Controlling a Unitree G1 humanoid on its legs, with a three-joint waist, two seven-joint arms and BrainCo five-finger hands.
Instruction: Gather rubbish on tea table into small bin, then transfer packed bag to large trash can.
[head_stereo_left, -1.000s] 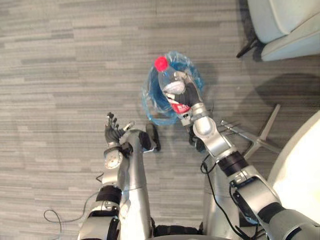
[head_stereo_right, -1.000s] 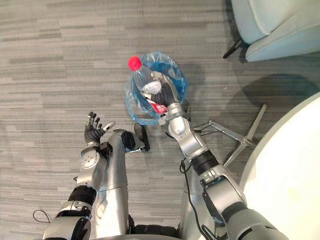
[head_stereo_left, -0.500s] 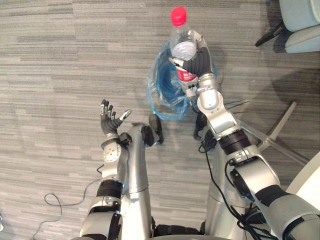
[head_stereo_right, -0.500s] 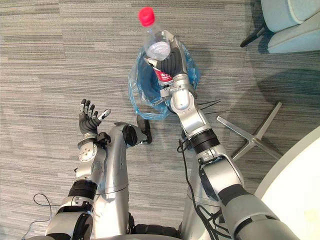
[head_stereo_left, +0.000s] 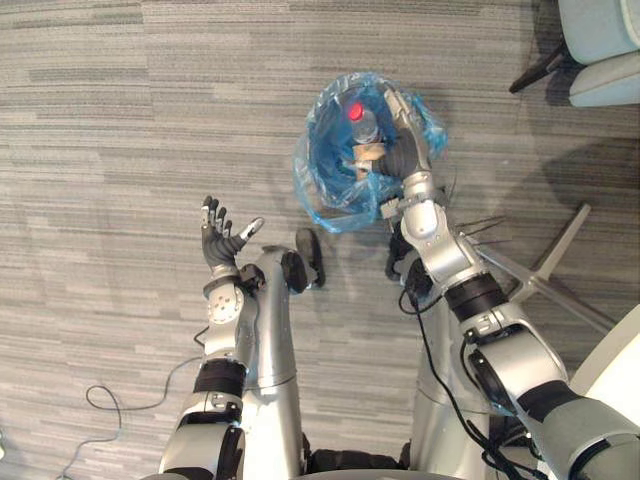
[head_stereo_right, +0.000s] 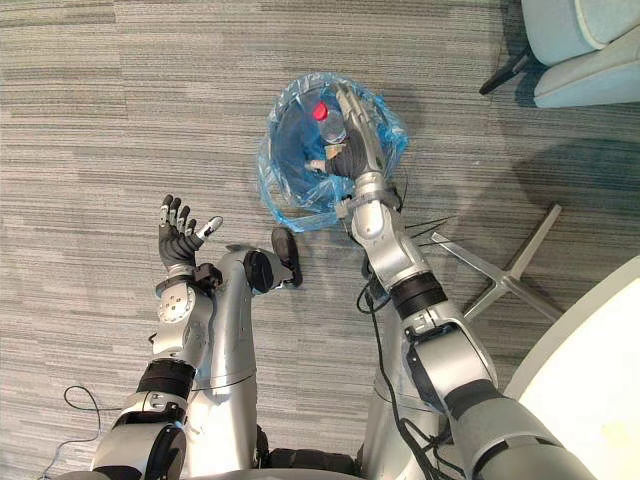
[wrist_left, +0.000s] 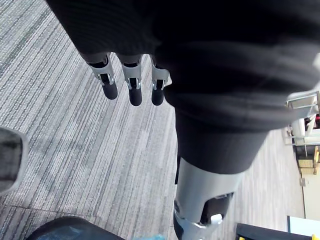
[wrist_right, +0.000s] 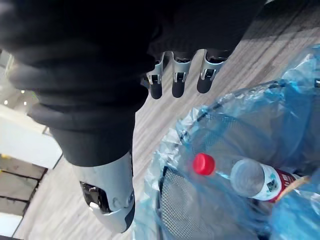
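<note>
A small mesh bin lined with a blue plastic bag (head_stereo_left: 322, 188) stands on the carpet in front of me. A clear plastic bottle (wrist_right: 252, 178) with a red cap (head_stereo_left: 355, 111) lies inside it, next to some other rubbish. My right hand (head_stereo_left: 402, 146) hovers over the bin's right rim, its fingers (wrist_right: 173, 82) straight and holding nothing. Off to the left of the bin, my left hand (head_stereo_left: 219, 241) is raised, with fingers (wrist_left: 131, 86) spread and empty above the floor.
A pale armchair (head_stereo_left: 602, 38) stands at the far right. Metal legs of a table base (head_stereo_left: 540, 262) spread over the floor to the right of my right arm. The white round tea table (head_stereo_right: 592, 392) fills the lower right corner.
My right hand held the bottle above the bin, then opened, and the bottle dropped into the bag. The left hand has stayed raised and open.
</note>
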